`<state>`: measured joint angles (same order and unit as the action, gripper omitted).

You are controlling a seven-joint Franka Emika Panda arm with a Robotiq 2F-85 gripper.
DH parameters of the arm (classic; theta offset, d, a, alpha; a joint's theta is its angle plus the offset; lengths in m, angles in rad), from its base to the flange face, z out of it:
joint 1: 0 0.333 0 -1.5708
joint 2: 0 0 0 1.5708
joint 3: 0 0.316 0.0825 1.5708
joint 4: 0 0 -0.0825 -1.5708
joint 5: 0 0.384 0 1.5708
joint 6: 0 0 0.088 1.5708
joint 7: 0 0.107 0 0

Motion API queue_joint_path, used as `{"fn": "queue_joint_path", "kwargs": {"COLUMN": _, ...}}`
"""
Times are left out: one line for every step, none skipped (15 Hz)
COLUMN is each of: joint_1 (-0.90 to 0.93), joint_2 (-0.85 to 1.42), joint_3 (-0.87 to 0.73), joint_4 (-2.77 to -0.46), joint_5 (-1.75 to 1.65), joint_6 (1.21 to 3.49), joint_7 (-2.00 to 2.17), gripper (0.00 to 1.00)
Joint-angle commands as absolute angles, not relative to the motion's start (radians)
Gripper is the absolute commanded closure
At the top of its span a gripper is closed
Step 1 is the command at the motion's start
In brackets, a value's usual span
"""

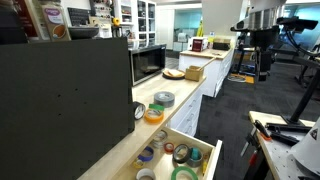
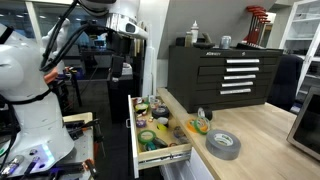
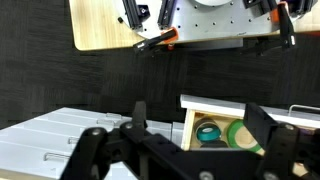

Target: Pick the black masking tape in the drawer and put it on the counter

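The black two-fingered gripper [image 3: 198, 118] hangs with its jaws spread wide apart and nothing between them. The wrist view looks down past them onto a corner of the shallow light-wood drawer [image 3: 230, 102]. Bright green tape rolls [image 3: 240, 136] show in that corner.

In an exterior view the gripper [image 2: 121, 68] sits high on the white robot arm [image 2: 30, 90], above and behind the pulled-out drawer [image 2: 136, 135], well apart from it.

Down in the drawer, among a jumble of rolls, lies the small ring-shaped black masking tape [image 1: 181, 154]. It's too small from here to make out closely.

Up on the long beige wood-toned counter [image 2: 270, 130] a wide grey tape roll [image 2: 223, 143] lies flat. A black metal tool chest [image 2: 222, 72] stands behind it.
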<state>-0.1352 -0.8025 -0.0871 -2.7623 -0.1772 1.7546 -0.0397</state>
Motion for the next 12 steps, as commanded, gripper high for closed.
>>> {"fn": "queue_joint_path", "kwargs": {"joint_1": -0.130, "joint_2": -0.803, "joint_3": -0.091, "joint_4": -2.761, "joint_5": -0.180, "joint_6": 1.753, "joint_7": -0.037, "gripper": 0.00}}
{"fn": "queue_joint_path", "kwargs": {"joint_1": -0.130, "joint_2": -0.803, "joint_3": -0.091, "joint_4": -2.761, "joint_5": -0.180, "joint_6": 1.753, "joint_7": -0.037, "gripper": 0.00}}
{"fn": "queue_joint_path", "kwargs": {"joint_1": -0.127, "joint_2": -0.796, "joint_3": -0.090, "joint_4": -2.758, "joint_5": -0.179, "joint_6": 1.755, "joint_7": -0.037, "gripper": 0.00}}
{"fn": "queue_joint_path", "kwargs": {"joint_1": -0.124, "joint_2": -0.787, "joint_3": -0.088, "joint_4": -2.755, "joint_5": -0.177, "joint_6": 1.758, "joint_7": -0.036, "gripper": 0.00}}
{"fn": "queue_joint_path", "kwargs": {"joint_1": -0.119, "joint_2": -0.779, "joint_3": -0.084, "joint_4": -2.752, "joint_5": -0.177, "joint_6": 1.764, "joint_7": -0.036, "gripper": 0.00}}
{"fn": "queue_joint_path", "kwargs": {"joint_1": -0.113, "joint_2": -0.766, "joint_3": -0.080, "joint_4": -2.750, "joint_5": -0.177, "joint_6": 1.773, "joint_7": -0.035, "gripper": 0.00}}
{"fn": "queue_joint_path", "kwargs": {"joint_1": -0.109, "joint_2": -0.753, "joint_3": -0.077, "joint_4": -2.747, "joint_5": -0.177, "joint_6": 1.777, "joint_7": -0.034, "gripper": 0.00}}
{"fn": "queue_joint_path", "kwargs": {"joint_1": -0.101, "joint_2": -0.733, "joint_3": -0.072, "joint_4": -2.745, "joint_5": -0.176, "joint_6": 1.786, "joint_7": -0.033, "gripper": 0.00}}
{"fn": "queue_joint_path", "kwargs": {"joint_1": -0.095, "joint_2": -0.720, "joint_3": -0.068, "joint_4": -2.744, "joint_5": -0.175, "joint_6": 1.792, "joint_7": -0.034, "gripper": 0.00}}
{"fn": "queue_joint_path", "kwargs": {"joint_1": -0.087, "joint_2": -0.702, "joint_3": -0.062, "joint_4": -2.743, "joint_5": -0.176, "joint_6": 1.803, "joint_7": -0.034, "gripper": 0.00}}
{"fn": "queue_joint_path", "kwargs": {"joint_1": -0.080, "joint_2": -0.683, "joint_3": -0.055, "joint_4": -2.741, "joint_5": -0.176, "joint_6": 1.815, "joint_7": -0.032, "gripper": 0.00}}
{"fn": "queue_joint_path", "kwargs": {"joint_1": -0.072, "joint_2": -0.659, "joint_3": -0.047, "joint_4": -2.739, "joint_5": -0.177, "joint_6": 1.833, "joint_7": -0.032, "gripper": 0.00}}
